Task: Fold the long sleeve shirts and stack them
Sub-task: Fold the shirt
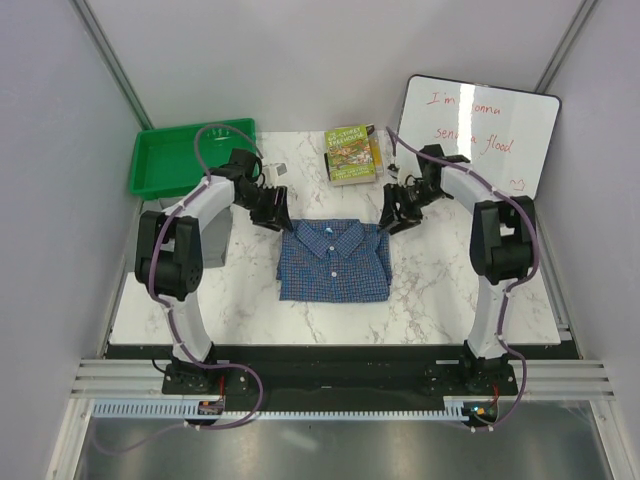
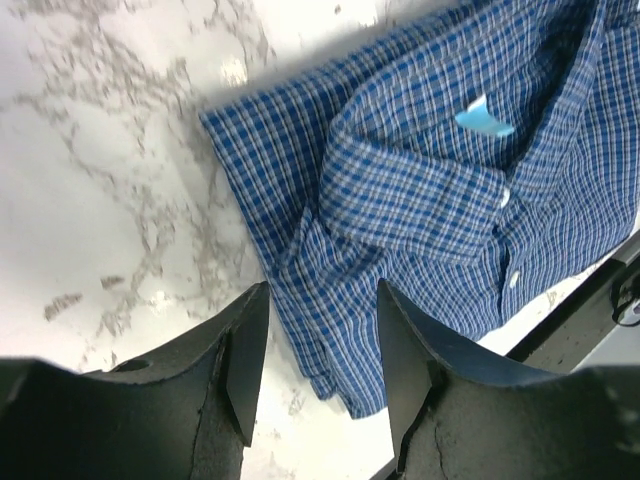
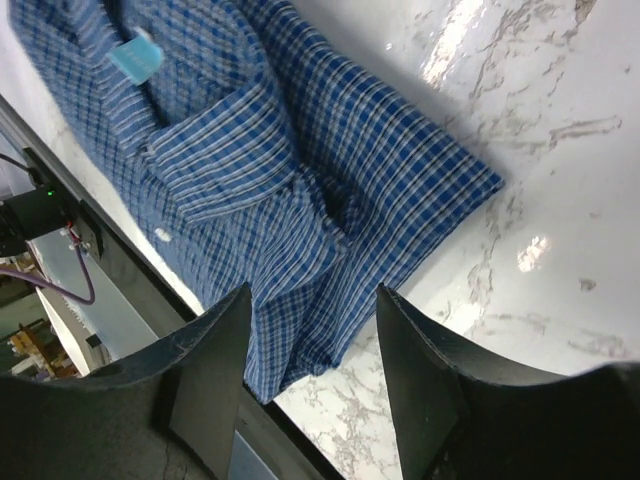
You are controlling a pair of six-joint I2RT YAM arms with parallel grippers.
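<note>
One of the long sleeve shirts, blue with a fine dark check and white buttons (image 1: 335,262), lies folded collar-up in the middle of the marble table (image 1: 440,290). My left gripper (image 1: 272,212) hovers at the shirt's far left corner. My right gripper (image 1: 396,217) hovers at its far right corner. In the left wrist view the shirt (image 2: 420,200) lies flat below the left gripper (image 2: 322,292), which is open with nothing between its fingers (image 2: 245,370). The right wrist view shows the same shirt (image 3: 260,180) under the open, empty right gripper (image 3: 313,295).
A green plastic tray (image 1: 165,170) sits at the far left corner of the table. A book (image 1: 352,153) lies at the back centre. A whiteboard with red writing (image 1: 480,135) leans at the back right. The table's near edge (image 1: 340,350) is a dark rail.
</note>
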